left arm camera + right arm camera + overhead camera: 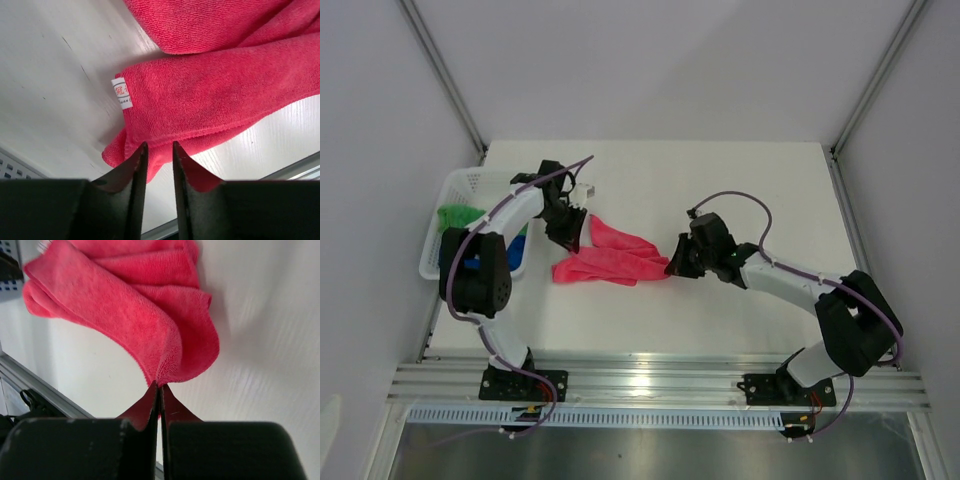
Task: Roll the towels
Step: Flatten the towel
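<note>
Right end effector (pixel 159 390) pinches pink-red towel (pixel 125 320) edge, basket (pixel 458 180) well apart.

I count three towels: one pink-red towel (pixel 610 257) lying right of the basket (pixel 460 178), one green towel (pixel 458 215) and one blue towel (pixel 517 246) inside that basket; one basket; two grippers, left gripper (pixel 568 235) and right gripper (pixel 672 266).

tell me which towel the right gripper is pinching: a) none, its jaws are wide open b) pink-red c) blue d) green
b, the right gripper is shut on an edge of the pink-red towel, while the green towel lies in the basket.
</note>
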Controlling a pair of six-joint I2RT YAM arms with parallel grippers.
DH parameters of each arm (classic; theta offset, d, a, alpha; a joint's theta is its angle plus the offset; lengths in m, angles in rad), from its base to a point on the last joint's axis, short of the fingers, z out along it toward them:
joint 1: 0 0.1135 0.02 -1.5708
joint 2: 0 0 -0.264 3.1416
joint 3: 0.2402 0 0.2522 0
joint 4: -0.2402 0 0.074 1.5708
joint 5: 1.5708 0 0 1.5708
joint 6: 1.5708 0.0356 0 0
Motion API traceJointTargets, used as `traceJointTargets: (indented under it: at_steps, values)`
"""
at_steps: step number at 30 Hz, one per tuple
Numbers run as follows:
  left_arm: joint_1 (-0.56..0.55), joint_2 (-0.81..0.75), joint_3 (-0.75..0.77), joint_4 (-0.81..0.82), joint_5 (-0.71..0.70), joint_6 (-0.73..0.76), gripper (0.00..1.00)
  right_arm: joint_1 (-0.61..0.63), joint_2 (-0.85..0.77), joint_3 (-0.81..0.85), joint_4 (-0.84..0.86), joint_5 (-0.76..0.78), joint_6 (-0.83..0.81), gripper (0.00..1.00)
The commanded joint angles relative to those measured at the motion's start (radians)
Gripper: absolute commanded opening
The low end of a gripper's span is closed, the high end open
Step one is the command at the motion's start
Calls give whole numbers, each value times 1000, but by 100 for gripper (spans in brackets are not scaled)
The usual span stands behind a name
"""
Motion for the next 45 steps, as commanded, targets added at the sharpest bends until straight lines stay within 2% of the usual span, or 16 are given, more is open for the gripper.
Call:
traceJointTargets:
  at_steps: [1, 3, 5, 9, 11, 13, 18, 20, 21, 23, 34, 37, 38, 45]
  values:
    - [13, 6, 2, 40, -12, -23, 26, 26, 19, 2, 79, -11, 28, 0]
    - [15, 24, 3, 33, -12, -25, 19, 29, 22, 0, 75, -8, 28, 0]
    - [15, 24, -4, 39, -19, -28, 19, 29, 13, 0, 70, -3, 24, 0]
    - [16, 32, 8, 45, -58, -31, 31, 29, -2, 5, 58, 9, 10, 0]
    - [19, 30, 14, 40, -65, -34, 34, 29, -10, 2, 58, 6, 8, 0]
    - [21, 27, 17, 42, -78, -43, 45, 31, -12, -1, 61, 6, 10, 0]
    - [25, 67, 17, 36, -93, -45, 49, 49, -12, -7, 62, 21, 16, 0]
    - [27, 96, 20, 18, -63, -39, 46, 58, -12, -17, 67, 29, 21, 0]
    - [25, 104, 23, 11, -47, -34, 39, 61, -15, -20, 72, 33, 27, 0]
    - [25, 110, 31, 2, -24, -32, 34, 66, -19, -29, 78, 38, 30, 0]
    - [27, 132, 57, 4, -44, -26, 25, 66, -42, -41, 75, 44, 34, 0]
    - [27, 121, 52, -2, -15, -29, 10, 66, -51, -46, 73, 53, 36, 0]
    - [27, 121, 55, -6, -10, -31, 1, 66, -57, -46, 70, 56, 34, 0]
    - [27, 60, 36, -16, 27, -23, 1, 64, -85, -53, 53, 81, 28, 0]
